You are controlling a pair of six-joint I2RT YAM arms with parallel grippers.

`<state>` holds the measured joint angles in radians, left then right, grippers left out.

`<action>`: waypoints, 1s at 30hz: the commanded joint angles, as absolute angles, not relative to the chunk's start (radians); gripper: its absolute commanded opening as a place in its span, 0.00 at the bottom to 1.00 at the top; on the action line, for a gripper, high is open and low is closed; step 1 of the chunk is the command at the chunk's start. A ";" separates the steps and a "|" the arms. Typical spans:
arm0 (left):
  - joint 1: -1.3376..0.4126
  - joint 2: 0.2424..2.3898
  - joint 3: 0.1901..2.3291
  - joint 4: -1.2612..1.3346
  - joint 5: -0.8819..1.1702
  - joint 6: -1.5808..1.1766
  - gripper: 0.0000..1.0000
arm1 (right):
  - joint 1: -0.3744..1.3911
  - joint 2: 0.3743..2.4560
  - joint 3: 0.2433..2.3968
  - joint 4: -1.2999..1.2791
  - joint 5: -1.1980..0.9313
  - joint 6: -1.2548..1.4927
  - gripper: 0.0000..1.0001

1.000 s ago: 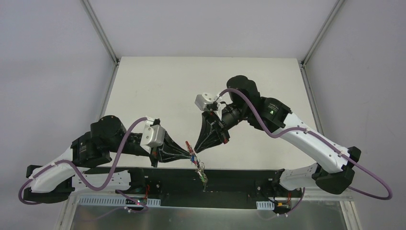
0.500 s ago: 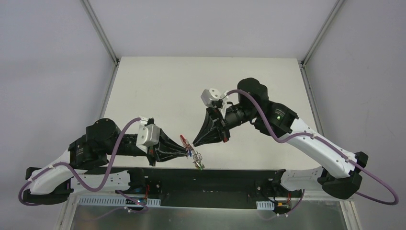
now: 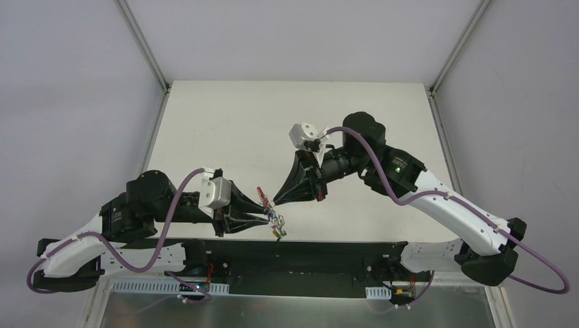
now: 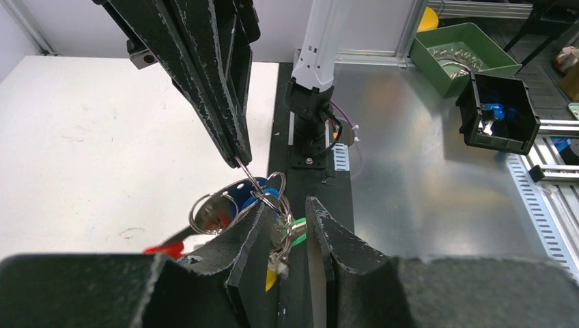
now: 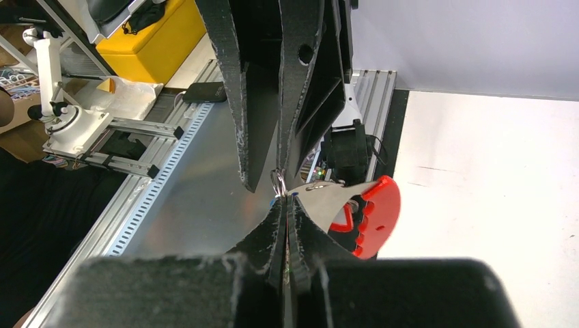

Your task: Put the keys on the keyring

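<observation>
Both claws meet in the air over the near edge of the bench [image 3: 225,130], about midway along it. From there the white surface spreads to the far edge and both far corners, while the black base rail [image 3: 341,254] lies close below. The right claw [image 3: 275,201] is clenched on a thin wire loop of the keyring [image 3: 274,220]. In its own wrist view the fingertips press together on that loop. The left claw [image 4: 287,203] has its jaws apart, with the short chain hanging in the gap and nothing visibly pinched. The bunch shows a red curved clip [image 5: 374,215] fanned beside a grey flat piece [image 5: 326,198], and a larger silver ring [image 4: 193,212] just left of the left claw's finger. The keys [image 4: 265,193] hang in the cluster, with a blue head at the top and yellow and green bits lower in the gap. The left finger covers part of the ring and chain. From above, the bunch is too small to tell which key sits on which ring.
</observation>
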<state>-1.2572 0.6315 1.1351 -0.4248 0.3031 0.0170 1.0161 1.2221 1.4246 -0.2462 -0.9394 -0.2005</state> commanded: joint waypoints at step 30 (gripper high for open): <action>-1.264 0.620 1.123 -0.366 0.188 0.032 0.21 | 1.049 1.209 1.438 -0.149 -0.947 -0.181 0.00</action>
<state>-1.2575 0.6086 1.1294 -0.4232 0.1989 0.0185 1.0397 1.2221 1.4124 -0.2138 -0.9390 -0.1864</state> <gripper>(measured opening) 0.263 0.004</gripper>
